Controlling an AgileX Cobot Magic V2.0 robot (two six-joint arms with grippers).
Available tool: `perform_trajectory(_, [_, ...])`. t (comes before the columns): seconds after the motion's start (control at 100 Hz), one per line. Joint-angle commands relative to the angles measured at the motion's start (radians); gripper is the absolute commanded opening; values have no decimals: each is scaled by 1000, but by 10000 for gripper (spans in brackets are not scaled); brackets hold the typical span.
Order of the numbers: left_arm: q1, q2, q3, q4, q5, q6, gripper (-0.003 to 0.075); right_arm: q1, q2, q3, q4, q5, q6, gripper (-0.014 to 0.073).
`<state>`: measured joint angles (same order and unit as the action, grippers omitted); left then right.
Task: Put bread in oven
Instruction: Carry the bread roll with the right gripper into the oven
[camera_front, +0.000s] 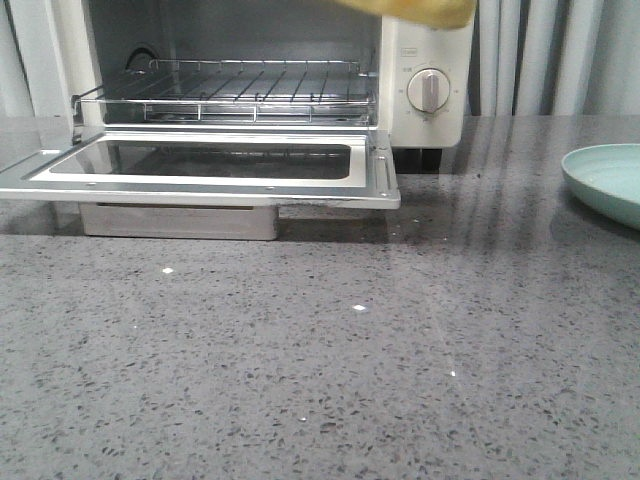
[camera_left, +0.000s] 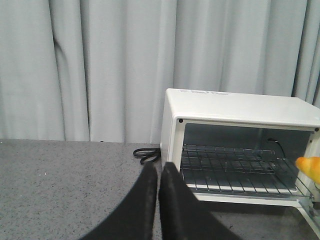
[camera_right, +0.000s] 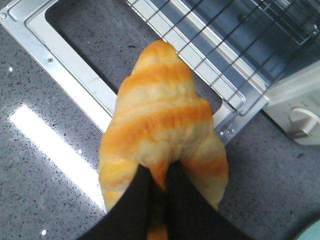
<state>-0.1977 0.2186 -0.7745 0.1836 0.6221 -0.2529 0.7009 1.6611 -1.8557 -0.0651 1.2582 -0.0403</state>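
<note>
My right gripper (camera_right: 159, 172) is shut on the bread (camera_right: 162, 120), a golden-yellow croissant roll with orange ridges. It hangs in the air above the right front corner of the oven's lowered door (camera_right: 70, 75). In the front view only the roll's underside (camera_front: 420, 10) shows at the top edge, in front of the oven (camera_front: 425, 60). The oven stands open, its wire rack (camera_front: 240, 90) bare and its door (camera_front: 210, 165) flat. In the left wrist view the oven (camera_left: 240, 107) shows with the bread's tip (camera_left: 310, 167) at the right edge. My left gripper (camera_left: 157, 172) is shut and empty, left of the oven.
A pale green plate (camera_front: 610, 180) lies on the grey speckled counter at the right. The oven's knob (camera_front: 428, 90) faces forward on its right panel. A black power cord (camera_left: 146, 154) lies behind the oven's left side. Grey curtains hang behind.
</note>
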Motion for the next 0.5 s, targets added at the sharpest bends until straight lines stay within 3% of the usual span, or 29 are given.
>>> perform_trajectory(0.0, [1,16,-21,-5,-70,-8,-21,7,9,-66,-8,-18,-38,-74])
perform_trajectory(0.49, [1,16,-21,-5,-16,-8,-21,75,192,-180,-212,-176,-45,-74])
